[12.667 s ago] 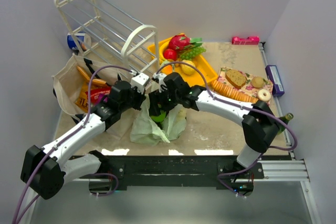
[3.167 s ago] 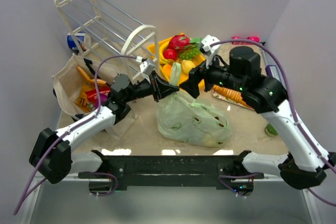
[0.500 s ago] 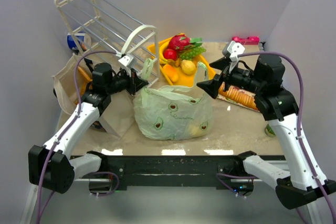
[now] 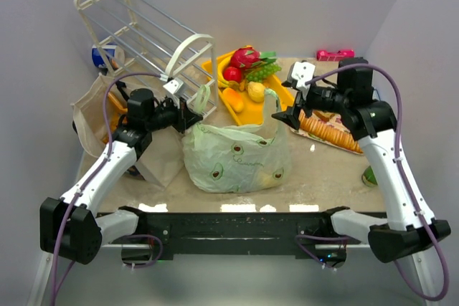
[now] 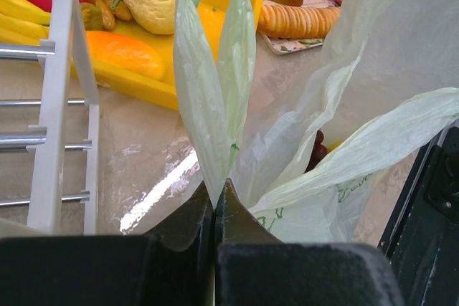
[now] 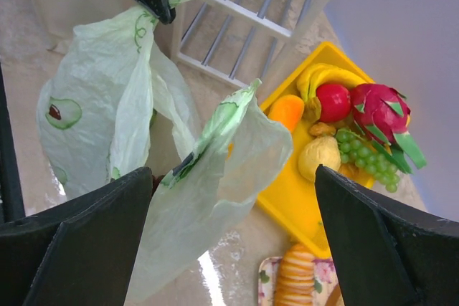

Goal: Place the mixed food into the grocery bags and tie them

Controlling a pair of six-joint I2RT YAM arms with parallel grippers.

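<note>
Gripping the green bag [image 4: 237, 155] on one side only, out on the counter [image 4: 323, 170].
Pinches the left handle [image 5: 215, 105] tight in the left gripper [image 5: 215, 197], clenched flat on the thin plastic, just beside the white rack [image 4: 143, 34]. Leaves the right gripper [image 4: 285, 117] released, with fingers [image 6: 79, 234] spread wide either side of the other handle [image 6: 215, 134], upright between them; contact with either finger too unclear to call. Sits bulging between both arms, mouth up, just in front of the yellow tray [image 6: 287, 191]. Shows something dark and round through the opening, too hidden to name. Stands apart from the beige tote [image 4: 90, 116] at the left edge, partly under the left arm.
</note>
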